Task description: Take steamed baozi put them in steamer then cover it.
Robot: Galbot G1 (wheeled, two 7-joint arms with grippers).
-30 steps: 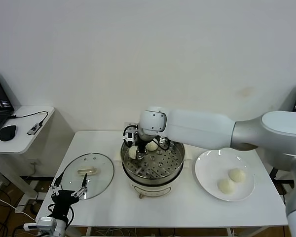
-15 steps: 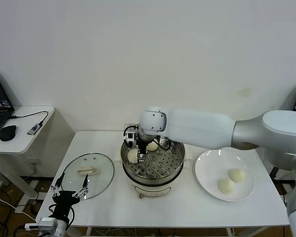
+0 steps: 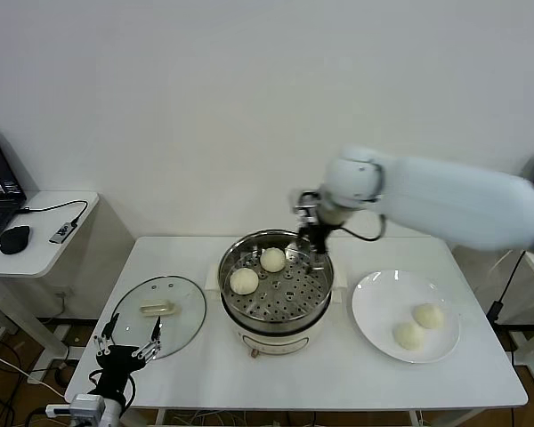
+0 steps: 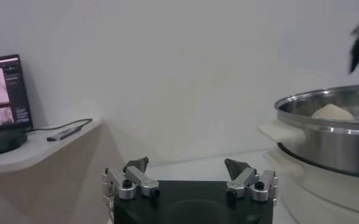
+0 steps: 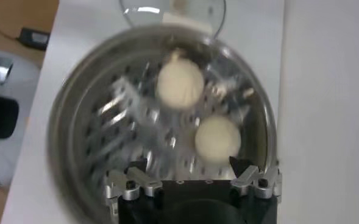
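Note:
The steel steamer stands mid-table on its cream base and holds two baozi, one at the left and one at the back; both show in the right wrist view. Two more baozi lie on the white plate to the right. My right gripper is open and empty above the steamer's back right rim. The glass cover lies flat on the table left of the steamer. My left gripper is open and empty, well above the table's front left edge.
A side table with a laptop, a mouse and a cable stands to the left. A wall is close behind the table. The steamer's rim shows in the left wrist view.
My right gripper let go of a baozi at the steamer's left side, then rose and moved right to the back right rim. The left arm stayed nearly still.

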